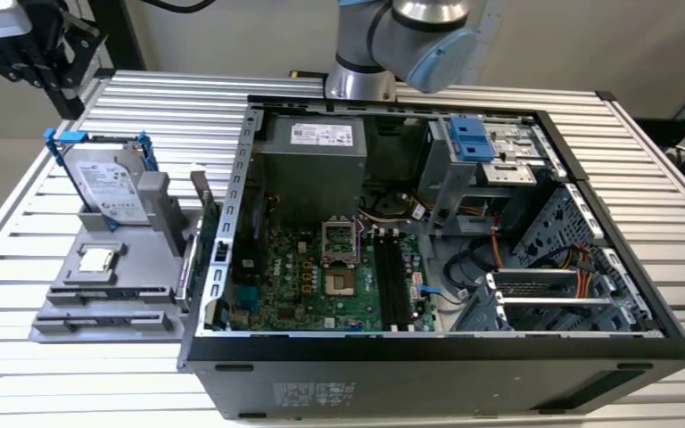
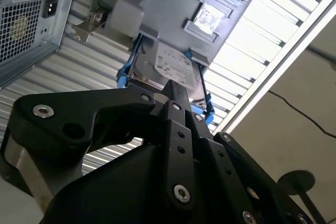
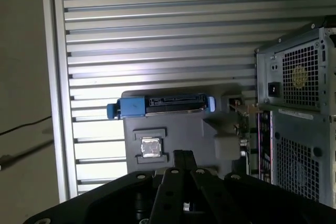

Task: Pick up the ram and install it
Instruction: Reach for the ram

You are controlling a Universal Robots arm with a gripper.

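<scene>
case (image 1: 438, 348) on table (image 1: 152, 98); stand (image 1: 104, 303) at exterior view's left of case; hard drive (image 1: 111, 183) in stand.

Soft, even light from overhead fills the room. In the exterior view the slatted table (image 1: 140, 98) reads pale grey, with a faint shine along its ribs. The inner corners of the open computer case (image 1: 438, 374) sit in shade. In the second wrist view the slats near the table's edge burn out white, and the gripper (image 2: 175, 94) is a dark mass with a dull sheen. In the first wrist view a band of glare crosses the slats.
</scene>
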